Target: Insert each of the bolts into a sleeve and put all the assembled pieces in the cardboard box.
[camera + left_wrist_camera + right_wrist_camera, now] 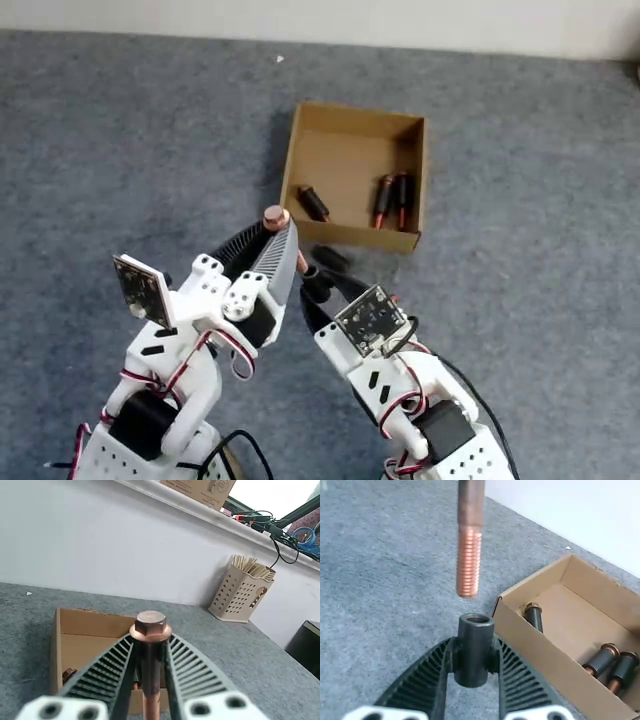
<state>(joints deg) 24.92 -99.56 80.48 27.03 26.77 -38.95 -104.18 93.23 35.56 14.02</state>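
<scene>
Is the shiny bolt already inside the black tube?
No, the bolt hangs above the sleeve, with a gap of grey carpet showing between them.

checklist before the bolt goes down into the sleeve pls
1. Left gripper clamped on the bolt, head up: ok.
2. Right gripper clamped on the sleeve, upright with the bore facing up: ok.
3. Threaded tip above the bore with a gap, not yet entered: ok.
4. Tip centred over the bore: cannot tell. In the right wrist view it looks slightly off centre, and the high view is blocked by the fingers.
5. Cardboard box has room: ok. It holds three assembled pieces and bare floor is left.
</scene>
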